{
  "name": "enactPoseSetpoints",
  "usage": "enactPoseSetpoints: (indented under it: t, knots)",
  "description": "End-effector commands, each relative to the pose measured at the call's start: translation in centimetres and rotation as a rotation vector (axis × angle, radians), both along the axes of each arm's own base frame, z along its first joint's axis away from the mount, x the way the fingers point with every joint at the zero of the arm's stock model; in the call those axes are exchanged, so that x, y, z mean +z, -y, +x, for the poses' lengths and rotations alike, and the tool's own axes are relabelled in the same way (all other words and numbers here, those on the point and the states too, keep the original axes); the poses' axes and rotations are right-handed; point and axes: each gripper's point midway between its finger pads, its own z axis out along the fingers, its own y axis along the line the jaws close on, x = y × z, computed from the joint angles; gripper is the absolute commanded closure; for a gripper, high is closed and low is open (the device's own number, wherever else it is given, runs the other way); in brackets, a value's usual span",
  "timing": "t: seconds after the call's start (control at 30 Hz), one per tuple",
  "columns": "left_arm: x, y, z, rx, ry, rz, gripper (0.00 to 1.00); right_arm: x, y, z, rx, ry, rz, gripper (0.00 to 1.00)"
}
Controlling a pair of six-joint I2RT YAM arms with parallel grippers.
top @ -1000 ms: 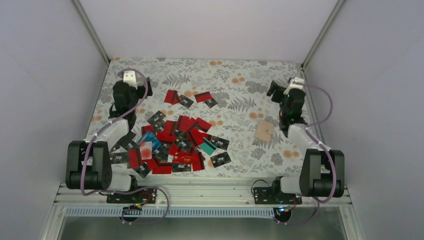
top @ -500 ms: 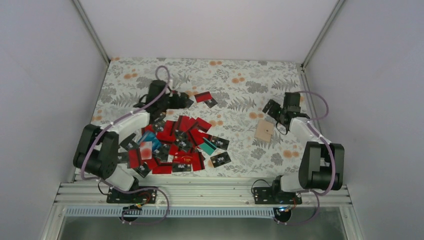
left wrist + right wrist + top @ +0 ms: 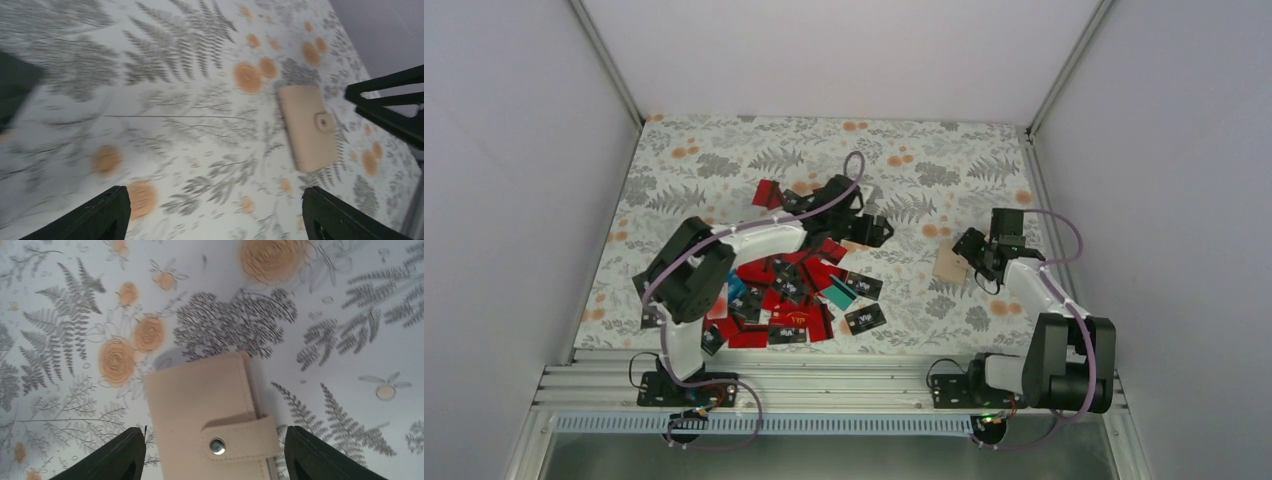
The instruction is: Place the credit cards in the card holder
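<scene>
Slipping is the danger: the card holder (image 3: 200, 400), snapped closed and flat right of the credit cards (image 3: 789, 285), may skid when the wide-spread right gripper (image 3: 214, 440) pinches (left gripper (image 3: 215, 200) also spread, empty).

Soft even light, faint shadows; left wrist view motion-blurred, right wrist view sharp.

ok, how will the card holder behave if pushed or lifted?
The card holder lies flat, snap strap closed: probably stays folded when lifted. Thin, soft-looking cover: likely light, slightly bendy. Flush on the tablecloth, it may slide if pushed.
</scene>
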Motion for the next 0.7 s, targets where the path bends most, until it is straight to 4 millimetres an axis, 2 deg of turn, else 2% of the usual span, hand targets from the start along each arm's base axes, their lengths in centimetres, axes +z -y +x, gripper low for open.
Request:
enactPoseSetpoints:
  t: [0.0,0.13,0.33,0.47,0.67]
  knots:
    - [-0.7,4.1,-1.7,-0.081,-0.076,-0.038,0.16,-1.5,0.3,-1.4,-0.035,-0.037,0.02,0.29]
    - [-1.7,7.4,-2.6,-0.139,-0.101,-0.037,0.19,-3.2,-0.2,-2.3,-0.04,-0.069,0.062,0.33]
    - [-3.3,11.1,-3.6,-0.207,-0.133,-0.03,0.23,-4.7,-0.8,-2.9,-0.028,-0.086,0.096,0.5]
    - [-4.5,12.3,-3.8,-0.232,-0.157,-0.024,0.24,-5.5,-0.9,-2.9,-0.008,-0.099,0.104,0.7]
    - [-5.6,12.4,-3.8,-0.234,-0.163,-0.015,0.25,-6.3,-1.8,-2.8,0.069,-0.101,0.128,0.89]
